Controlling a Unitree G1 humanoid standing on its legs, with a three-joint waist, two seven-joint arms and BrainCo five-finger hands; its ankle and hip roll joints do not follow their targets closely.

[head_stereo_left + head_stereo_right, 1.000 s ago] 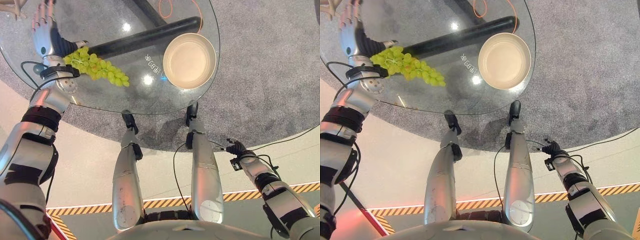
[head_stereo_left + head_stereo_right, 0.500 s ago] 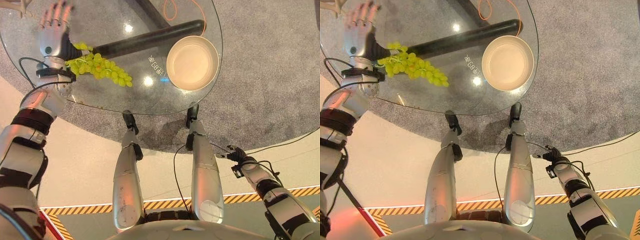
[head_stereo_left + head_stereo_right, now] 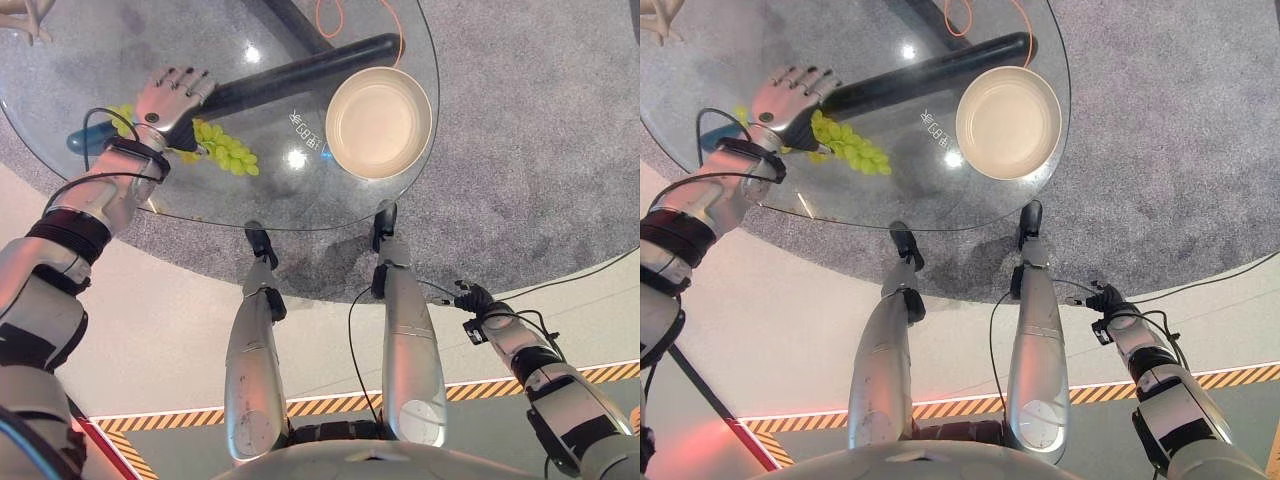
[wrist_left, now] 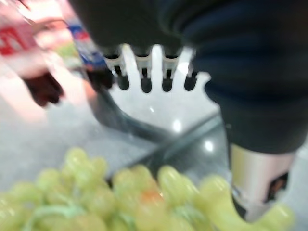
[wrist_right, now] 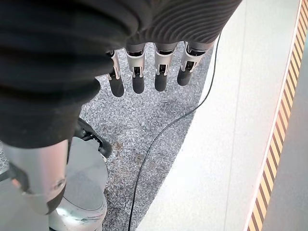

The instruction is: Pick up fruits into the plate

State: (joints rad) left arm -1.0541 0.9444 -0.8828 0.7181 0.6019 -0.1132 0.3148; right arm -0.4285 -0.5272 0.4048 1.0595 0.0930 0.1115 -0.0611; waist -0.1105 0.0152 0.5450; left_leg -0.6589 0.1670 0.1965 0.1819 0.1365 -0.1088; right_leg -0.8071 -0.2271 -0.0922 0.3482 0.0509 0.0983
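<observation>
A bunch of green grapes (image 3: pixel 226 156) lies on the left part of the round glass table (image 3: pixel 90 50). My left hand (image 3: pixel 172 92) hovers over the bunch's far end with fingers straight; the palm hides some grapes. In the left wrist view the grapes (image 4: pixel 120 202) lie just under the open fingers (image 4: pixel 144 72) and thumb (image 4: pixel 257 183), with nothing held. An empty beige plate (image 3: pixel 378 120) sits at the table's right side. My right hand (image 3: pixel 475 298) hangs low beside the table, its relaxed fingers (image 5: pixel 144 72) above the carpet.
A black tubular table leg (image 3: pixel 300 72) runs under the glass between grapes and plate. An orange cable (image 3: pixel 335 15) loops on the glass table top beyond. A yellow and black striped line (image 3: pixel 340 403) marks the floor near me.
My left hand has swung from the table's left edge rightward over the grapes. The grapes, the plate and the right hand stay about where they were.
</observation>
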